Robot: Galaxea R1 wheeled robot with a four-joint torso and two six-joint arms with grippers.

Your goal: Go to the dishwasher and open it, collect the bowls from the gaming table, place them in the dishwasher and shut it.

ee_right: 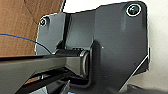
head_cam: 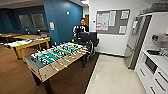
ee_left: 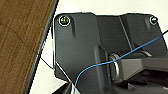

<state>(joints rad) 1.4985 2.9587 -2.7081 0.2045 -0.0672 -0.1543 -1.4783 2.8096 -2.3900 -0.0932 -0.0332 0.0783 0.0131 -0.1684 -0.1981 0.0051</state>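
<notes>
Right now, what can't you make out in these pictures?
- Bowls: too small and blurred to pick out among the clutter on the far yellow table, head view.
- Dishwasher: not identifiable among the white cabinets cut by the right edge, head view.
- Both grippers' fingers: hidden behind the dark wrist plates, wrist views.

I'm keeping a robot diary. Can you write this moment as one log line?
place: break room | ahead: foosball table on wood floor | behind it: person at control rig | right: white counter, steel fridge | bowls: unseen

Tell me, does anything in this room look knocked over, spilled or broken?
Nothing stands out. The table-football table stands level on the wood floor, the wooden table behind it holds papers, and the pale floor by the white cabinets shows no spill.
</notes>
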